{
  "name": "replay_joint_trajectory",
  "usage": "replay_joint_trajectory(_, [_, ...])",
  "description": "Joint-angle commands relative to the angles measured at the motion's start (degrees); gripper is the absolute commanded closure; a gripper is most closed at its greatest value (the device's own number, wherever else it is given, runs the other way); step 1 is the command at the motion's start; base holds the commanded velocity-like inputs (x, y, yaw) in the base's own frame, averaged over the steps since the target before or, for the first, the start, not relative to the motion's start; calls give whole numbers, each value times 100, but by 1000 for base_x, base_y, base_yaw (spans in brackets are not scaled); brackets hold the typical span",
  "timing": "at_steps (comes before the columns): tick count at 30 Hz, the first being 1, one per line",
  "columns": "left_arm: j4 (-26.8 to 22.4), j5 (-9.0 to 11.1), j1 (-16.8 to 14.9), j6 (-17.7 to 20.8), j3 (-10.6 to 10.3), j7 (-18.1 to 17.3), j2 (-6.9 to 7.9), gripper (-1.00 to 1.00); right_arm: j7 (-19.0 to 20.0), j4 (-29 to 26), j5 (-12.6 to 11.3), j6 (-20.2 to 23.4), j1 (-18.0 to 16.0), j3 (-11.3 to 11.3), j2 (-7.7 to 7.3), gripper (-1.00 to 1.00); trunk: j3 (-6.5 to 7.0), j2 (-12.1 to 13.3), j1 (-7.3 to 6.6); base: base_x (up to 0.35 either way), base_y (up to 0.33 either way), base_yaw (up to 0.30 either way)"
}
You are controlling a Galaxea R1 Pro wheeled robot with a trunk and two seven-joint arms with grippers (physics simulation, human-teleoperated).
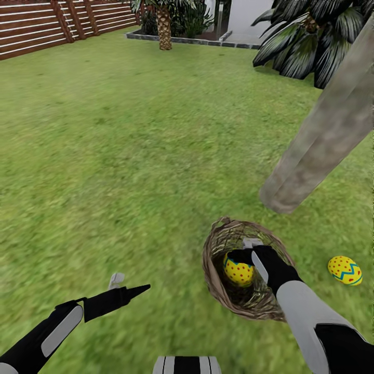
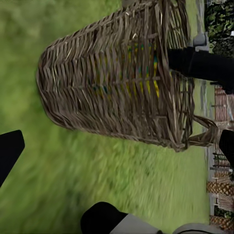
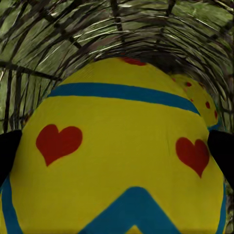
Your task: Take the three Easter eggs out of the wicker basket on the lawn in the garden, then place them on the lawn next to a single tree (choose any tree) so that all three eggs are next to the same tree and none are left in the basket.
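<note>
head view: wicker basket [image 1: 228, 291] sits on the lawn [image 1: 130, 156], near the base of the tree [image 1: 322, 140] trunk. right gripper [image 1: 248, 257] reaches down into the basket, its jaws on either side of a yellow easter egg [image 1: 238, 270]; whether they press on it i cannot tell. a second egg [image 1: 345, 270] lies on the grass beside the basket, near the trunk. left gripper [image 1: 127, 285] hovers over grass well apart from the basket, jaws spread. wooden fence [image 1: 47, 26] and a palm [image 1: 164, 26] stand far off.

left wrist view: basket [image 2: 117, 78] seen from outside, yellow and blue showing through the weave; right arm [image 2: 202, 66] enters its mouth.

right wrist view: egg [image 3: 117, 161] very close, hearts and blue bands, a dark fingertip [image 3: 9, 151] at each side; another egg [image 3: 200, 100] behind it inside the basket [image 3: 63, 44].
</note>
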Motion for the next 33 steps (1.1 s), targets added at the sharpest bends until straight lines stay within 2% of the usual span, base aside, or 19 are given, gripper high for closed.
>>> replay_joint_trajectory(1, [5, 5, 0, -6, -2, -6, 0, -100, 0, -131, 3, 119, 0, 5, 0, 100, 9, 0, 0, -1, 0, -86])
replay_joint_trajectory(6, [10, 9, 0, -10, 2, -9, 4, -100, 0, -210, 3, 193, -1, 7, 0, 100, 53, 0, 0, -2, 0, -87])
replay_joint_trajectory(9, [1, 9, 0, -16, 2, -77, 1, -100, 0, -211, 3, 196, 1, 23, 0, 100, 80, 0, 0, -254, 0, -84])
replay_joint_trajectory(11, [16, 9, 0, -23, 2, -182, 8, -100, -3, -211, 1, 194, 3, 285, 0, 100, 98, 0, 0, -118, 0, -79])
replay_joint_trajectory(13, [45, 9, 5, -35, 2, -216, 9, -100, -7, -211, 2, 194, 3, 390, 0, 100, 117, 0, 0, -13, 0, -79])
replay_joint_trajectory(23, [72, 9, 21, -46, -15, -241, -9, -100, 9, -220, 2, 203, 4, 394, -1, 100, 207, 0, 0, -77, -4, -79])
replay_joint_trajectory(27, [2, 5, 19, 261, 1, -192, -89, -100, 12, -387, -5, 268, 5, 409, -1, 100, 298, 161, -88, 0, 0, -28])
replay_joint_trajectory(30, [5, 5, 18, 289, 13, -193, -96, -100, 11, -404, -5, 290, 5, 412, 0, 100, 352, 281, -153, 0, 0, 0])
replay_joint_trajectory(33, [15, 25, 18, 290, 153, -193, -97, -100, 11, -404, -1, 290, 3, 420, 0, 100, 406, 401, -219, -138, 0, 0])
